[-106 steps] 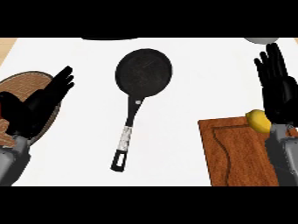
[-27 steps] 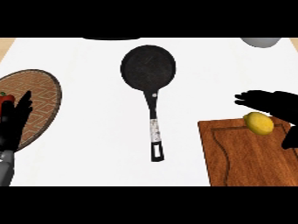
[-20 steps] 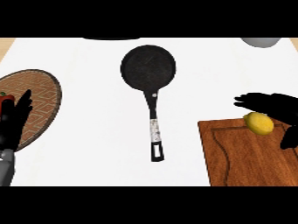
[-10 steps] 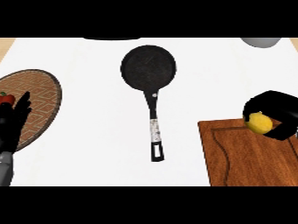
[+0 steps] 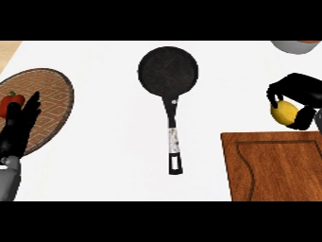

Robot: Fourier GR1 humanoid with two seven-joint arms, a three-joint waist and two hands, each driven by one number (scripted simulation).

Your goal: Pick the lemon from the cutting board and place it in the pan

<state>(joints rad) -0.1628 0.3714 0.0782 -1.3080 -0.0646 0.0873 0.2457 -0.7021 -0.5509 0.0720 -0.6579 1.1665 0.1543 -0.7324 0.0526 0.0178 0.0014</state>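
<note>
Lemon (image 5: 285, 113) seemingly upright in right robot hand (image 5: 301, 91).

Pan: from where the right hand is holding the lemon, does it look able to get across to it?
Probably yes. The right hand, curled round the lemon, is off the cutting board, and only bare counter lies between it and the pan.

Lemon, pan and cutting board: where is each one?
lemon (image 5: 285, 113): head view, on its yellow skin.
pan (image 5: 167, 70): head view, middle of its round black bowl.
cutting board (image 5: 278, 165): head view, on its bare wooden top.
</note>
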